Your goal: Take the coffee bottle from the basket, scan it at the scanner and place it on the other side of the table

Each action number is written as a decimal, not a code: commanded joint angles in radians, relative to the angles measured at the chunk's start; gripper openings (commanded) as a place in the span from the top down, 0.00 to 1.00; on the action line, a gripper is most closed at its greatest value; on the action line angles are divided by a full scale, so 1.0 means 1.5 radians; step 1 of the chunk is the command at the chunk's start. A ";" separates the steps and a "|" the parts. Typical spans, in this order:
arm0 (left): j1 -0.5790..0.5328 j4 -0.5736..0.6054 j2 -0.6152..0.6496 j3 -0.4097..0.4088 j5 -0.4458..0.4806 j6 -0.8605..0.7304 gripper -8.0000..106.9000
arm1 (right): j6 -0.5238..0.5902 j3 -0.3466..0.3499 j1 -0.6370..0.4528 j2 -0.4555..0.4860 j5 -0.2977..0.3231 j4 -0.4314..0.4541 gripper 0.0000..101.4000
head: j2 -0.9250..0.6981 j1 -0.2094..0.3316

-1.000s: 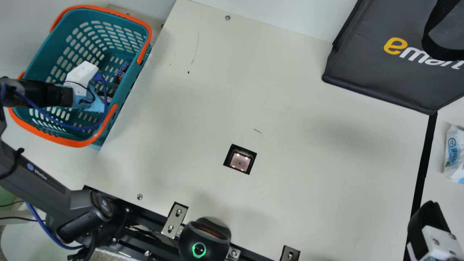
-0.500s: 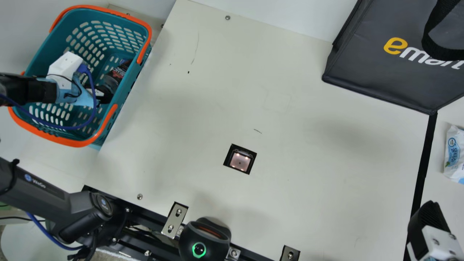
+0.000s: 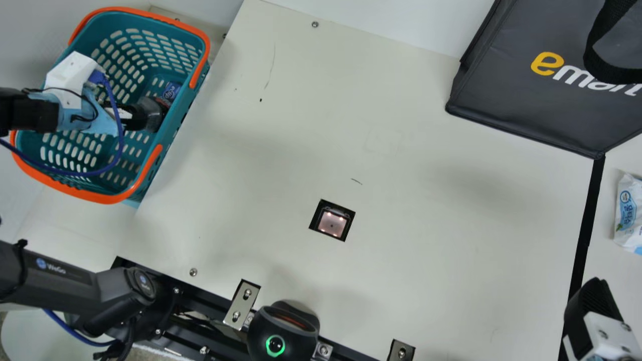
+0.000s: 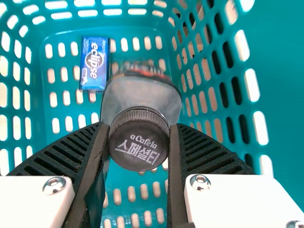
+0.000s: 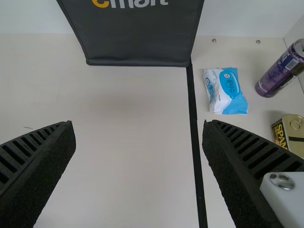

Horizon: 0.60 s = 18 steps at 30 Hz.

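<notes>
In the main view my left gripper [image 3: 128,116] is inside the teal basket [image 3: 113,193], at the cap end of the dark coffee bottle [image 3: 150,115]. The left wrist view shows the left gripper [image 4: 138,142] shut on the black cap of the coffee bottle [image 4: 142,95], one finger on each side. The bottle's lower part is partly hidden behind the cap. The scanner window [image 3: 332,223] sits in the table's middle. At the main view's lower right is my right gripper [image 3: 594,301]; in the right wrist view the right gripper [image 5: 137,152] stands open with nothing between its fingers.
A blue gum pack [image 4: 94,64] lies in the basket. The dark bag [image 3: 526,100] stands at the back right. Beyond the black tape line are a wipes pack [image 5: 225,91], a purple can [image 5: 280,73] and a yellow tin [image 5: 289,133]. A black device [image 3: 283,331] sits at the front edge.
My left gripper has moved up within the basket. The bottle has shifted with it, and the blue pack has come into view. My right arm has kept still.
</notes>
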<state>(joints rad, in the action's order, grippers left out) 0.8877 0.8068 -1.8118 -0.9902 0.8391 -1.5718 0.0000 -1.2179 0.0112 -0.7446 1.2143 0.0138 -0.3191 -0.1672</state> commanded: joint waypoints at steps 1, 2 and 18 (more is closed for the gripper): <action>-0.001 -0.005 0.008 -0.002 0.008 0.010 1.00 | 0.000 0.000 0.000 0.000 0.000 0.000 0.06 | -0.002 0.019; -0.001 -0.007 0.013 -0.003 0.011 0.014 1.00 | 0.000 0.000 0.000 0.000 0.000 0.000 0.06 | -0.002 0.019; -0.019 -0.057 0.055 0.004 -0.006 0.077 1.00 | 0.000 0.000 0.000 0.000 0.000 0.000 0.06 | -0.002 0.019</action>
<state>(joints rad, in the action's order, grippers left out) 0.8605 0.7228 -1.7311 -0.9857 0.8351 -1.4596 0.0000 -1.2179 0.0112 -0.7446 1.2143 0.0138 -0.3191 -0.1672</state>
